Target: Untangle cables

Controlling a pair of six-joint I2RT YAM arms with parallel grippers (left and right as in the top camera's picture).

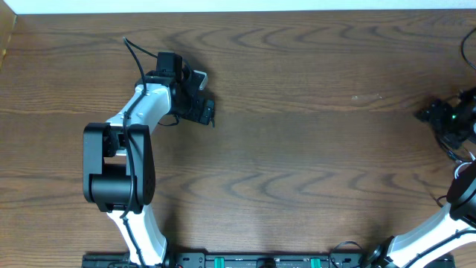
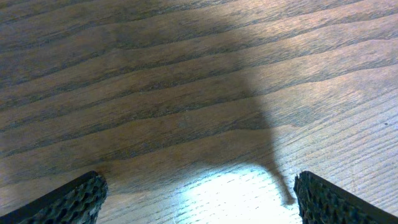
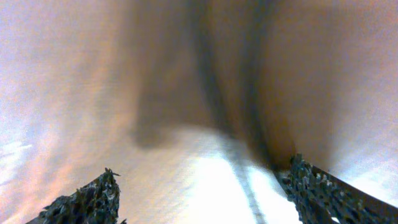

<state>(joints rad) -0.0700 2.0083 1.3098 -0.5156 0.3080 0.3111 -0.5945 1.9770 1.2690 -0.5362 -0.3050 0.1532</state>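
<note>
Worktop point(image 1: 297, 149) lies bare at centre. On the left, the left claw point(image 1: 202, 104) hovers released, its pads point(image 2: 68, 202) wide apart over empty wood. On the far right, the right claw point(image 1: 439, 115) looks released too, though a blurred black cable point(image 3: 214, 93) runs close between its pads point(image 3: 323, 190). My guess: mid-separation; next, the right claw must clamp that cord and draw it clear.

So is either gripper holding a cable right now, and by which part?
The left gripper is open over the bare table, holding nothing. The right gripper is open too; a blurred dark cord runs toward one finger, but a hold cannot be told.
</note>
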